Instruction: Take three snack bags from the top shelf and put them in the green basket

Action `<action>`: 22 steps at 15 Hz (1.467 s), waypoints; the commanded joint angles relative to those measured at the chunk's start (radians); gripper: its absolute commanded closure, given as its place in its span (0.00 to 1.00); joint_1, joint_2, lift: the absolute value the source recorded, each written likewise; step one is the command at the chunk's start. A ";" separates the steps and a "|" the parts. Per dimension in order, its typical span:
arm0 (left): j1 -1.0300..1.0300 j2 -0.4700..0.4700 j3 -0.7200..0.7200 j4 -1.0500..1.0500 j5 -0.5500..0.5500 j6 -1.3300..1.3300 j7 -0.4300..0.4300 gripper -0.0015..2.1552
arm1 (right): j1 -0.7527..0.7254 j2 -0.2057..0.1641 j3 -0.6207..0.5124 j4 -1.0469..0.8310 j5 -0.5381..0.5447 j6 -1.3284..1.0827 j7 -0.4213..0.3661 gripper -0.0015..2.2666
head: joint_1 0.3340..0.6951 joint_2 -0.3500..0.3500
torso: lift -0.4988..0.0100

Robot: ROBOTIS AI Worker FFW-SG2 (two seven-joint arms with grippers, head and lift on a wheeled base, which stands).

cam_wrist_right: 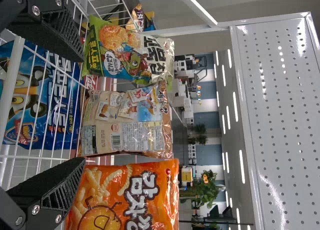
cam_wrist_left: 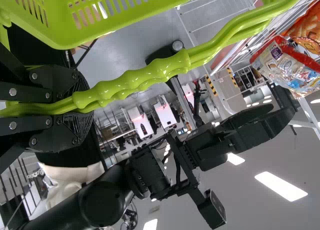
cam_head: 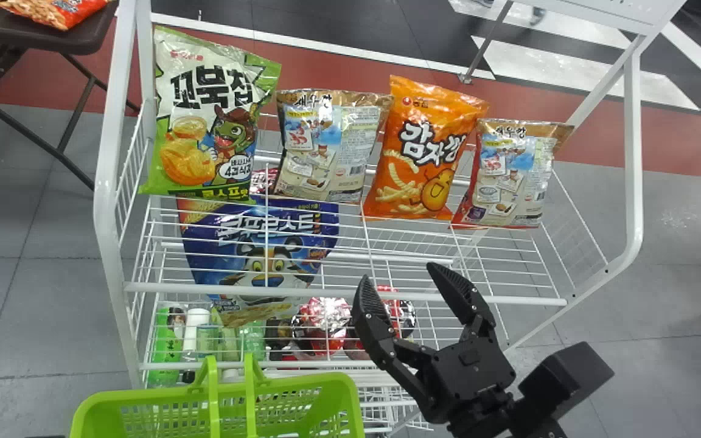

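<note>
Head view: spread black right gripper [cam_head: 399, 272] at the white shelf's front rail [cam_head: 204, 289]

Bare wire lies between rail and bags. The orange snack bag [cam_head: 417, 152] stands close between two beige foil bags [cam_head: 332, 152]; a green-and-white bag [cam_head: 204, 121] stands near the side frame [cam_head: 106, 182]. Left gripper [cam_wrist_left: 84, 107] pinches the lime plastic basket's [cam_head: 302, 382] handle [cam_wrist_left: 140, 80].

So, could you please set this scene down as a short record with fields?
top shelf: four snack bags, upright in a row
order, left to right: green-and-white bag, brown-topped bag, orange bag, second brown-topped bag
below top shelf: blue bag
right gripper: near the front rail, jaws open, empty
left gripper: jaws closed on the basket's handles
green basket: in front of the rack
</note>
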 commanded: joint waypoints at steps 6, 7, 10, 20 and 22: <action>0.006 0.000 -0.002 -0.007 0.002 0.001 -0.003 0.87 | -0.005 -0.001 0.002 0.000 0.000 0.000 -0.001 0.05 | 1.00 0.00 | 0.91; 0.008 0.000 -0.002 -0.007 0.002 -0.002 -0.003 0.87 | -0.006 -0.001 0.002 0.002 0.000 0.000 0.000 0.05 | 1.00 0.00 | 0.91; 0.011 0.000 0.000 -0.012 0.002 -0.002 -0.005 0.87 | -0.009 -0.001 0.002 0.008 0.000 0.000 -0.001 0.05 | 1.00 0.00 | 0.91; 0.017 0.003 0.000 -0.021 0.000 -0.005 -0.006 0.87 | -0.011 0.002 0.005 0.015 0.000 0.000 -0.001 0.05 | 1.00 0.00 | 0.91; 0.021 0.005 0.002 -0.023 0.000 -0.005 -0.006 0.87 | -0.012 0.002 0.005 0.015 0.000 0.000 0.000 0.05 | 1.00 0.00 | 0.91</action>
